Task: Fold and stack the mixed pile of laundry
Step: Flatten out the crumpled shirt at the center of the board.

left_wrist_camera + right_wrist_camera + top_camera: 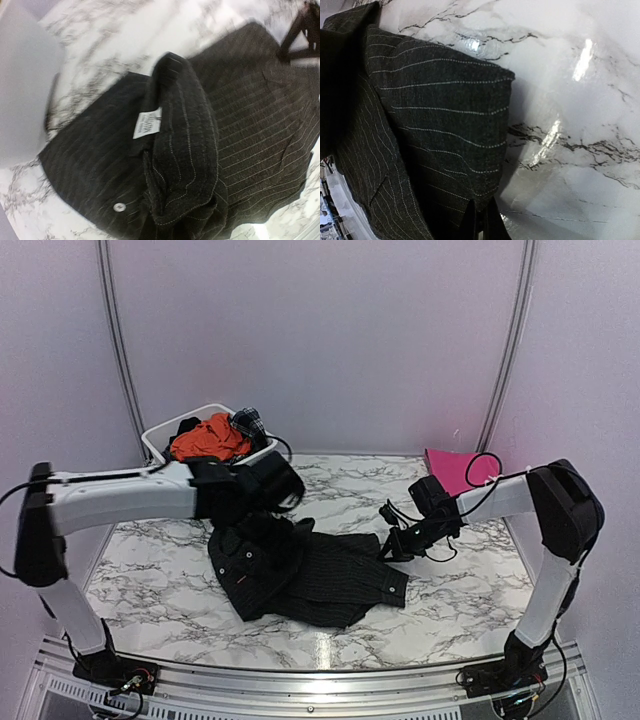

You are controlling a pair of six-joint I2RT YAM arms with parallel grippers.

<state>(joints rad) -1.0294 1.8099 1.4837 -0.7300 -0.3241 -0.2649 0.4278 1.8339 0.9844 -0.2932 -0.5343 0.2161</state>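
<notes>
We count one white tub (150, 445) at back left, holding one orange garment (208, 438) and one plaid piece (248, 422). Our left gripper (262, 528) sits over the one black pinstriped shirt (330, 585) mid-table, grip we cannot tell; the right gripper (392, 543) pinches its edge; one magenta cloth (452, 468) lies back right

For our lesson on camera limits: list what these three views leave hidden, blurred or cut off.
Left fingers: top view, black against the black pinstriped shirt; absent from the left wrist view.
Right fingers: tiny in top view; unclear at right wrist view's bottom edge.
Shirt label: left wrist view, print blurred.
Magenta cloth: top view, right arm covers part.
</notes>
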